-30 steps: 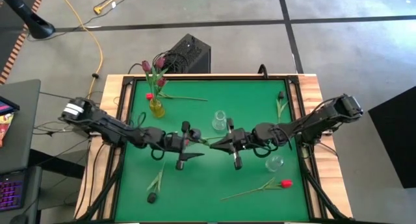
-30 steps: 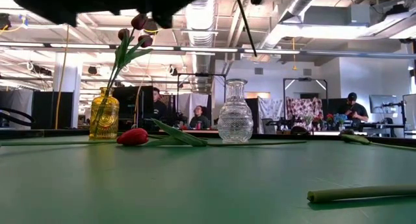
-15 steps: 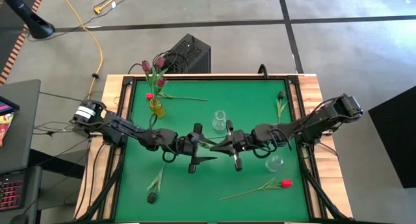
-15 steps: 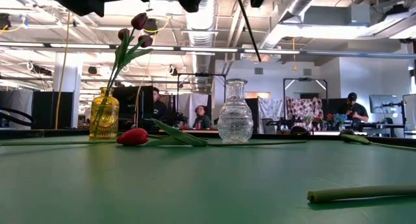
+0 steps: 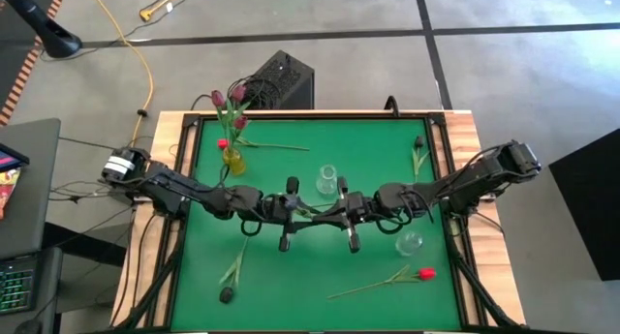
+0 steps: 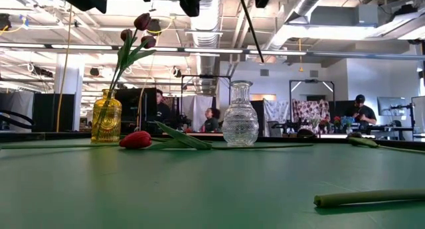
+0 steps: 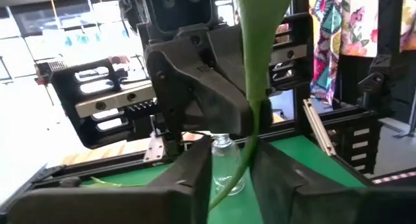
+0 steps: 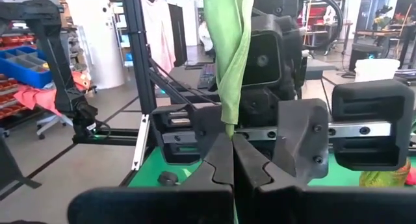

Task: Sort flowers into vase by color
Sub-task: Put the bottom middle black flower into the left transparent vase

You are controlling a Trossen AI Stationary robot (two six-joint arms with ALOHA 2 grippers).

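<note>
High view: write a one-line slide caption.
Left gripper and right gripper meet over the green table, both on one flower stem, beside the clear vase.

Green mat (image 5: 368, 140); yellow vase (image 5: 232, 161) w/ maroon tulips (image 5: 228, 100); clear cut-glass vase (image 6: 240, 116); red tulip (image 5: 424, 274).

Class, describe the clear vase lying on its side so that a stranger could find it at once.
Start from the green table and go to its right half, just below the right arm. There the tipped clear vase lies on its side, whereas the other clear vase and the yellow vase stand upright.
</note>
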